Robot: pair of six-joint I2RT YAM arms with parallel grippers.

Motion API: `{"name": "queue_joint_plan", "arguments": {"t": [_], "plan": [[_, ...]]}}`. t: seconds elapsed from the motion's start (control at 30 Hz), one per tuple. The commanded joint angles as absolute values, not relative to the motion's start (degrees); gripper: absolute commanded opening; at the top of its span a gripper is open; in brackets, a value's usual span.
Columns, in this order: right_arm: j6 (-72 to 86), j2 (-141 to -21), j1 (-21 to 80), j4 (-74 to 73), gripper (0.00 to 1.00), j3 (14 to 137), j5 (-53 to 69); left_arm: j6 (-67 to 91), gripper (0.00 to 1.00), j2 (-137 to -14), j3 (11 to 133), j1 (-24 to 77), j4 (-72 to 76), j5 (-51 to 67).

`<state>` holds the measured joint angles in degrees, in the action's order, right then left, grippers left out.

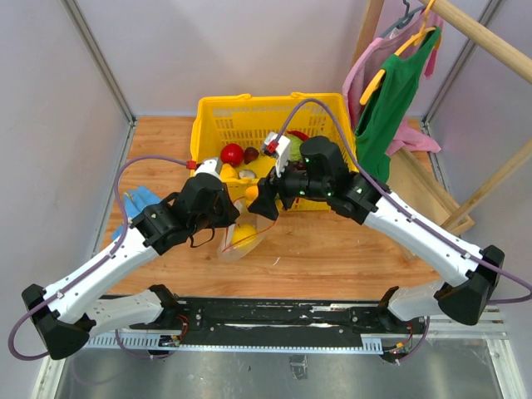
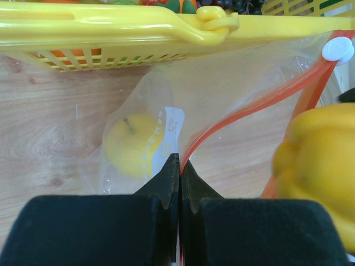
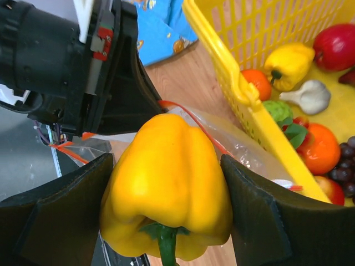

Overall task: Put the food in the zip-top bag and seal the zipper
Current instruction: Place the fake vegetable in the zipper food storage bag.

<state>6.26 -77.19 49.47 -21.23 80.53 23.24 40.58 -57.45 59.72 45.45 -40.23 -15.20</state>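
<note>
Leftmost, a pale grey wall (image 1: 50, 100) closes the room beside the wooden table (image 1: 332, 249), and a blue cloth (image 1: 140, 199) lies at the table's left edge. Next comes the left gripper (image 2: 179, 163), its jaws pressed together on the zipper (image 2: 249, 108) of the zip-top bag (image 2: 222, 83). The bag hangs from it over mid-table, just in front of the yellow basket (image 1: 218, 116), with a round yellow fruit (image 2: 128, 145) inside it. Beside it, over the bag's mouth, the right gripper (image 1: 264, 198) stands wide around a yellow bell pepper (image 3: 166, 177), a finger against each flank. The basket sits against the table's far edge with more food in it, a red apple (image 1: 232, 154) among the pieces. At the far right corner a green garment (image 1: 391, 108) and a pink garment (image 1: 366, 75) hang from a wooden rack (image 1: 490, 37).
</note>
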Motion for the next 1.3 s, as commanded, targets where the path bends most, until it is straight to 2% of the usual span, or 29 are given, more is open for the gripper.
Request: {"name": "queue_joint_plan", "arguments": {"t": [0.0, 0.27, 0.43, 0.63, 0.93, 1.27], "plan": [[8.49, -78.20, 51.62, -18.91, 0.53, 78.01, 19.50, 41.11, 0.00, -56.27, 59.06, 44.88, -38.13, -14.89], [9.15, -82.41, 53.30, -22.28, 0.65, 78.71, 13.59, 41.19, 0.00, -56.01, 58.56, 44.82, -37.36, -13.97], [10.89, -82.97, 53.70, -22.66, 0.82, 78.99, 10.95, 41.18, 0.00, -55.65, 58.36, 44.84, -37.19, -13.62], [12.75, -83.28, 53.70, -23.55, 0.95, 80.67, 9.39, 41.18, 0.00, -55.22, 58.08, 44.82, -36.61, -12.09], [18.38, -78.16, 53.71, -27.78, 0.95, 80.70, 4.21, 41.48, 0.00, -54.59, 58.08, 44.83, -37.25, -10.20], [25.13, -70.29, 53.79, -31.70, 0.87, 74.71, -2.04, 40.45, 0.00, -53.62, 57.58, 44.84, -36.95, -7.91]]}}
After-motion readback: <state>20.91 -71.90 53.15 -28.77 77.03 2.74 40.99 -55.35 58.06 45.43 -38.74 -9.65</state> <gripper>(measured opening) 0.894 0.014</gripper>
